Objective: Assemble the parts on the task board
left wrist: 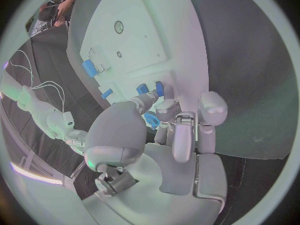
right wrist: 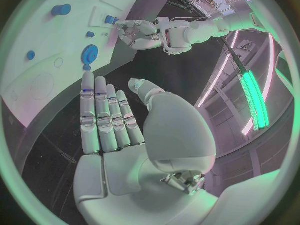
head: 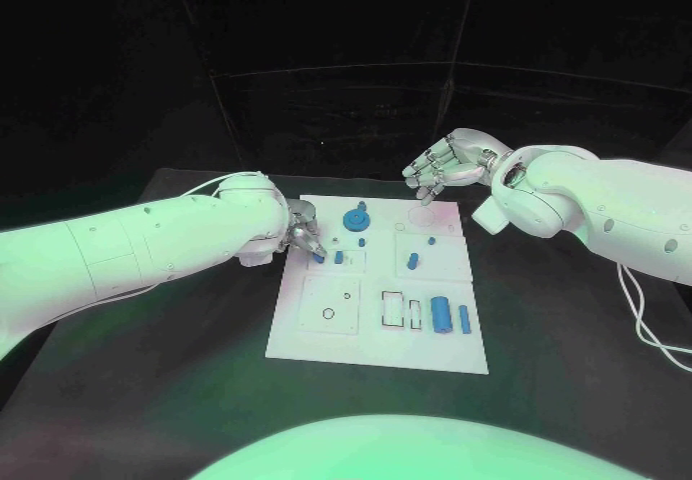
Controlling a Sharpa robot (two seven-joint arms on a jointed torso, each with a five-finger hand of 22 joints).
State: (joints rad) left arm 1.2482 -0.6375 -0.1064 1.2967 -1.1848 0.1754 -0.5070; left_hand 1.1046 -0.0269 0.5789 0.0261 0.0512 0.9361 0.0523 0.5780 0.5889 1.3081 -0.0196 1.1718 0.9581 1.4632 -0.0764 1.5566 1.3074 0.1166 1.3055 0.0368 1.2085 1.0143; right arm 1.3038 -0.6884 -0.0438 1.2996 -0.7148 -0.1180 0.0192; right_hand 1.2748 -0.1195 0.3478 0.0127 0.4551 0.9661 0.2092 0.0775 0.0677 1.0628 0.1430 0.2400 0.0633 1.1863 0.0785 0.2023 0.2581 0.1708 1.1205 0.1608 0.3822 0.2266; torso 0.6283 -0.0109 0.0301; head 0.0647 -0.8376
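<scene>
Seating now: your left hand (head: pixel 296 232) is at the left edge of the task board (head: pixel 320 335), its fingertips (left wrist: pixel 159 105) closed on a small blue peg (head: pixel 317 257) that reaches down to the board's upper-left area; judge this as the insertion step.
Left hand state: pinching the peg between thumb and fingers, the other fingers curled close; in the left wrist view a second blue piece (left wrist: pixel 142 89) sits just beside the held one (left wrist: pixel 159 88).
Right hand state: your right hand (head: pixel 447 160) hovers above the board's far right corner, fingers straight and side by side, thumb apart, holding nothing; the right wrist view shows its flat palm (right wrist: pixel 112 135) facing the board.
Where the parts are: a round blue knob (head: pixel 356 216) stands near the board's far edge, a short blue piece (head: pixel 413 262) lies mid-board, and two blue blocks (head: pixel 440 313) lie by the rectangular slots (head: pixel 392 309) toward the near right.
How to do it well: keep the peg upright over its hole, lower slowly, and release only once it stands by itself; whether the tip is already in the hole cannot be told.
Watch for: your fingers nudging the neighbouring blue piece as they open.
Right hand advice: keep it clear or steady the board's corner if the board shifts.
</scene>
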